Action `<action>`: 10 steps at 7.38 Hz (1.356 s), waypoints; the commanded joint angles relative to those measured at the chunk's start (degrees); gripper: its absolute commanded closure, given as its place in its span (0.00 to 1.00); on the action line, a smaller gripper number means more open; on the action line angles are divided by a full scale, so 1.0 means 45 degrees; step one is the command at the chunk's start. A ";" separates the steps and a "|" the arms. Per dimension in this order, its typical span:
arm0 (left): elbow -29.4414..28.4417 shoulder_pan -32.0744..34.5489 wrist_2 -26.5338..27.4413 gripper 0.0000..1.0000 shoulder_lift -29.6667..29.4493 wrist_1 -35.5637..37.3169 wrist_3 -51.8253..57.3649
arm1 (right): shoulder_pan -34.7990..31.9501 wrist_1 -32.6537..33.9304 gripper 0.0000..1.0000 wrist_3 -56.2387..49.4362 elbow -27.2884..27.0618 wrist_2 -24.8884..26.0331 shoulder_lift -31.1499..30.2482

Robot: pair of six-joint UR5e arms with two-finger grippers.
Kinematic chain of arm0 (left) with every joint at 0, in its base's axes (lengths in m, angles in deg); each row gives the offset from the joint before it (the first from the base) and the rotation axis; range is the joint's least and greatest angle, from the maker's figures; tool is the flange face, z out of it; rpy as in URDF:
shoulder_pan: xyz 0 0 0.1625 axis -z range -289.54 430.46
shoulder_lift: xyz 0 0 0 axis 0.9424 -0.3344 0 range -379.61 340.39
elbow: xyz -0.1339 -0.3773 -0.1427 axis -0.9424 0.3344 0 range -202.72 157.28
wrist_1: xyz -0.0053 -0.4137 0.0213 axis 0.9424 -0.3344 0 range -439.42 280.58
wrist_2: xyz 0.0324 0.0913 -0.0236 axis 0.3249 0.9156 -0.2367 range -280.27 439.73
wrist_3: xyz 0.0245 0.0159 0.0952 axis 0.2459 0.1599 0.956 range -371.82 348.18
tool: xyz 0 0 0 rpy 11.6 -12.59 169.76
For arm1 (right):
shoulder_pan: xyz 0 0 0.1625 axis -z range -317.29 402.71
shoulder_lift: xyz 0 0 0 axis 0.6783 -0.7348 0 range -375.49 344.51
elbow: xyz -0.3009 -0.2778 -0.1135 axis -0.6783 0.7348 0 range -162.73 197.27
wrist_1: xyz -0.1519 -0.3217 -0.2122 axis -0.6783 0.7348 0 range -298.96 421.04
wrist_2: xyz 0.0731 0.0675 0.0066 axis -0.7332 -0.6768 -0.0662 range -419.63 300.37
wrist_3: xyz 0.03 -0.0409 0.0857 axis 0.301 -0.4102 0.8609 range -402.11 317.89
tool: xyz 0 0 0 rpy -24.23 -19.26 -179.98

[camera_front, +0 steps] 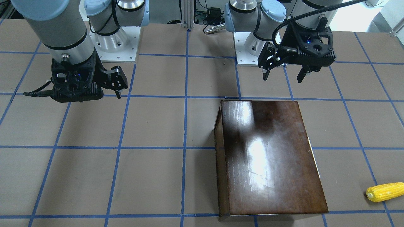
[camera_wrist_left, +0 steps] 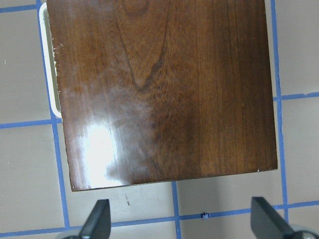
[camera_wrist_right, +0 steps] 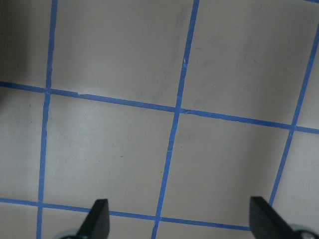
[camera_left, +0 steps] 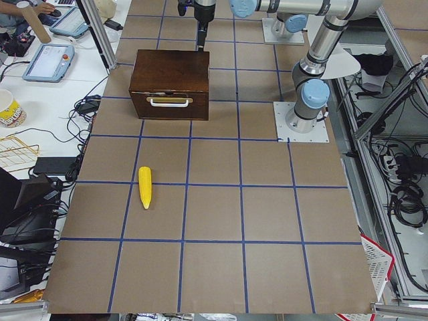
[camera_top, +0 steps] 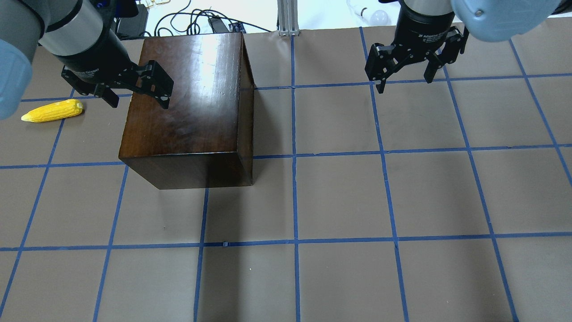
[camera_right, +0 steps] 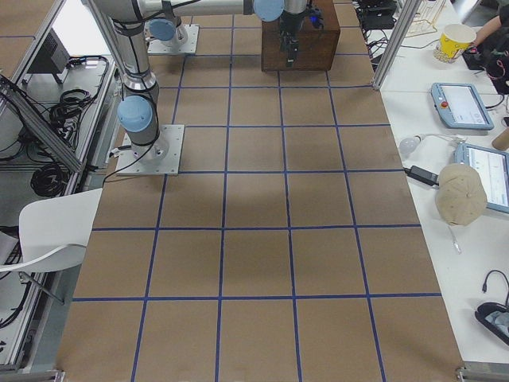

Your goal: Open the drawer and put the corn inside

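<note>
Black two-finger left tool (camera_top: 137, 100), spread open, by glossy dark-brown wooden cabinet (camera_top: 192, 107); white drawer handle (camera_wrist_left: 44, 59) upper-left, crosswise to closing line.

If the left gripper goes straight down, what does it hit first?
Probably the cabinet top near its robot-side edge; the left gripper may just miss it and reach the table, depth unclear.

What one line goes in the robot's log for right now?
drawer: shut | corn: on table, apart from cabinet | left gripper: open, empty, near cabinet | right gripper: open, empty
</note>
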 commanded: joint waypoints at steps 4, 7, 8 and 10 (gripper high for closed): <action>-0.0023 -0.0019 -0.0019 0.00 -0.0030 0.0039 0.0173 | 0.0000 0.0000 0.00 0.0014 0.0000 0.0000 0.0000; -0.0277 -0.0097 0.0000 0.00 -0.0166 -0.0077 0.0447 | 0.0000 0.0000 0.00 -0.0006 0.0000 0.0000 0.0000; -0.0567 -0.0117 -0.0019 0.00 -0.0360 -0.0349 0.0427 | 0.0000 0.0000 0.00 -0.0006 0.0000 0.0000 0.0000; -0.1134 -0.0156 -0.0058 0.00 -0.1021 -0.0469 0.0446 | 0.0000 0.0000 0.00 -0.0006 0.0000 0.0000 0.0000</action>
